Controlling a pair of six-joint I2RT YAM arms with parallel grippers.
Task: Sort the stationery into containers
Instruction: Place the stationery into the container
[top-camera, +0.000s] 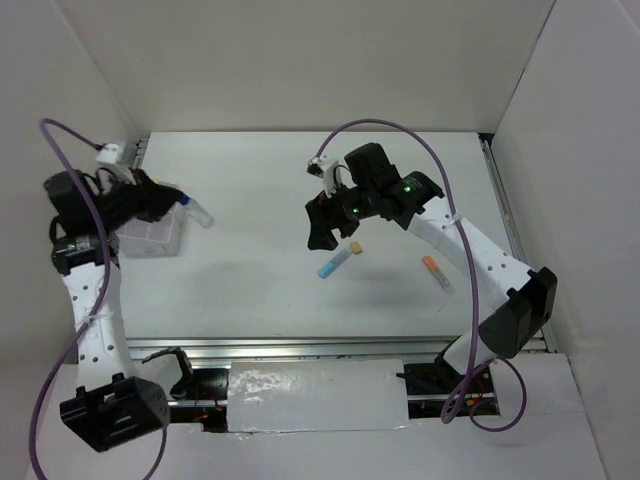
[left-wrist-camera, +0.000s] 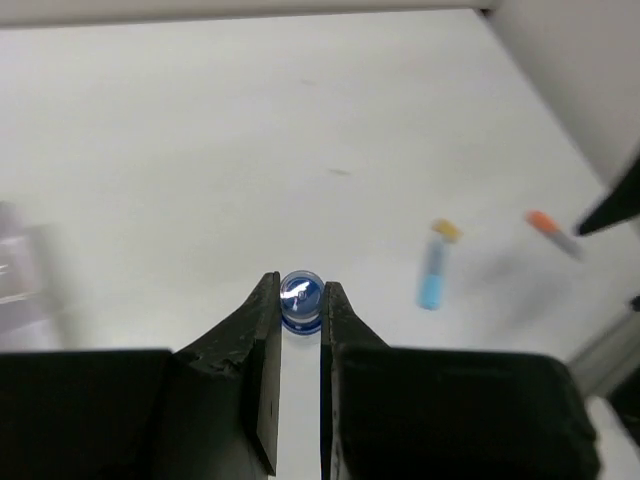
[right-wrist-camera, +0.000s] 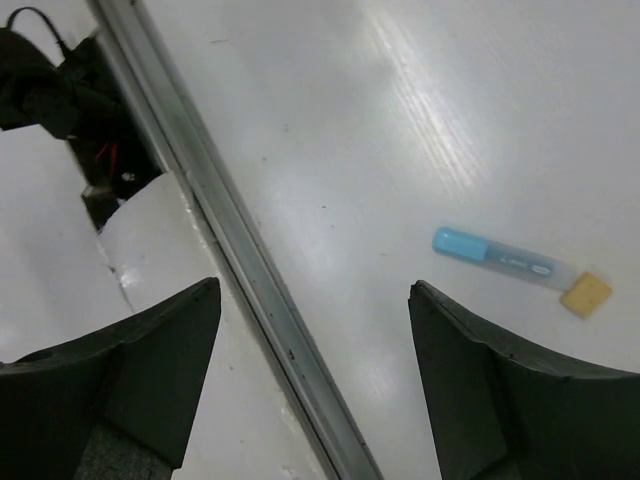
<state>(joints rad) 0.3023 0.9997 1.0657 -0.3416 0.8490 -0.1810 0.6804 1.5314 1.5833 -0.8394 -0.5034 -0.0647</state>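
Left end effector (left-wrist-camera: 300, 302) clamps a blue-capped bottle (left-wrist-camera: 301, 290), long axis along its fingers (left-wrist-camera: 252, 325), beside the translucent white organizer box (top-camera: 150, 238). Right end effector (right-wrist-camera: 312, 300) hangs open over a light-blue marker (right-wrist-camera: 500, 260) lying diagonally on the counter (right-wrist-camera: 400, 120).

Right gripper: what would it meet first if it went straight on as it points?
Probably the bare table, just beside the metal rail; depth is unclear. The light-blue marker lies off-line.

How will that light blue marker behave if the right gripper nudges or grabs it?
The light-blue marker looks round-bodied and lies flat on the smooth table, so a sideways nudge would probably roll it. It appears rigid plastic, likely light; its glossy barrel may slip in the open right gripper.
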